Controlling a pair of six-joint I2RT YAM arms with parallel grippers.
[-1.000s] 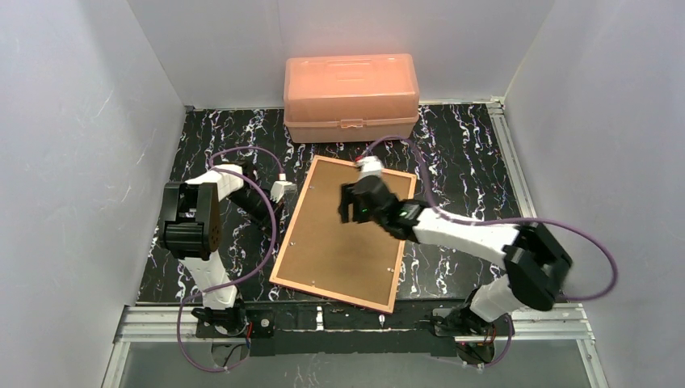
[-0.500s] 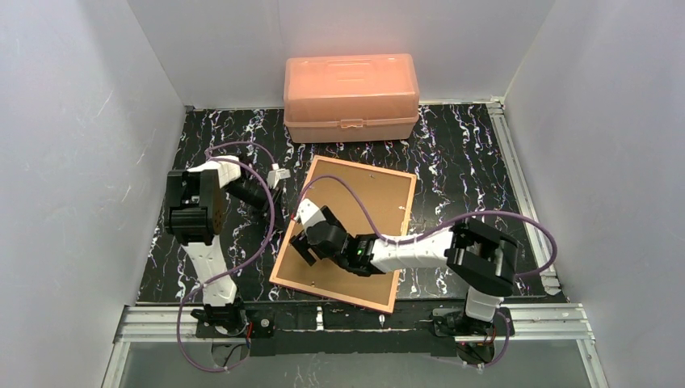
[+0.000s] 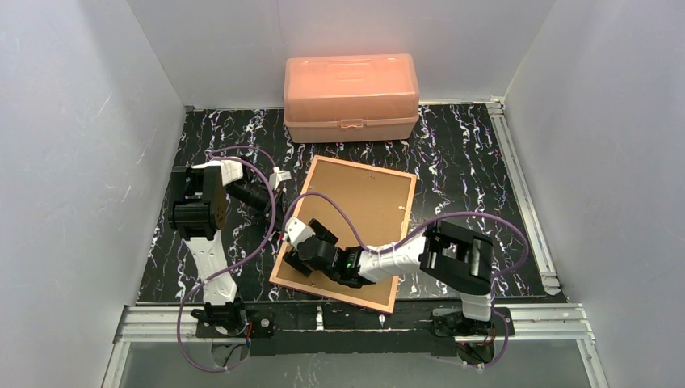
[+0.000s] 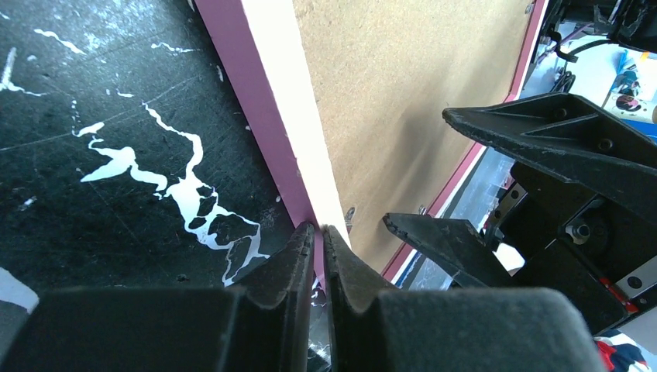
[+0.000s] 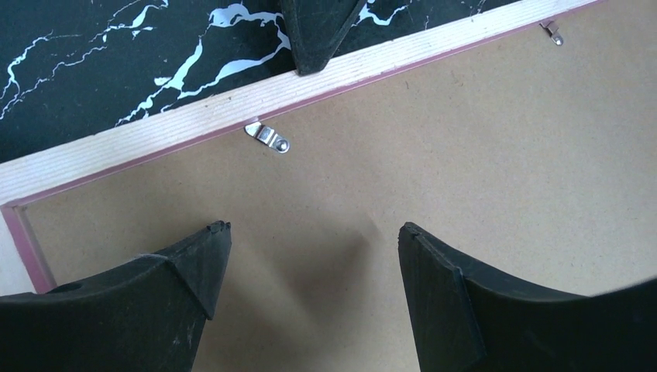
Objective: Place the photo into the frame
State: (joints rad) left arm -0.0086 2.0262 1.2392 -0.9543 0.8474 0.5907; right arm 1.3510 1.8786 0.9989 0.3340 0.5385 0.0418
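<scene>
The frame lies face down in the middle of the table, its tan back edge and brown backing board upward. The photo is hidden. My right gripper hovers over the board near the frame's near-left corner. It is open, with only bare board between its fingers. My left gripper is shut. Its tips rest on the frame's left border, where the pink side meets the pale wood. That left fingertip shows on the wood strip, just beyond a metal clip.
A salmon-pink lidded box stands at the back of the black marbled table. White walls close in on three sides. Purple cables loop over both arms. A metal rail runs along the near edge.
My right arm has swept from the frame's far side to its near-left corner, and its jaws have opened wider. The left arm has moved forward slightly. The frame has not moved.
</scene>
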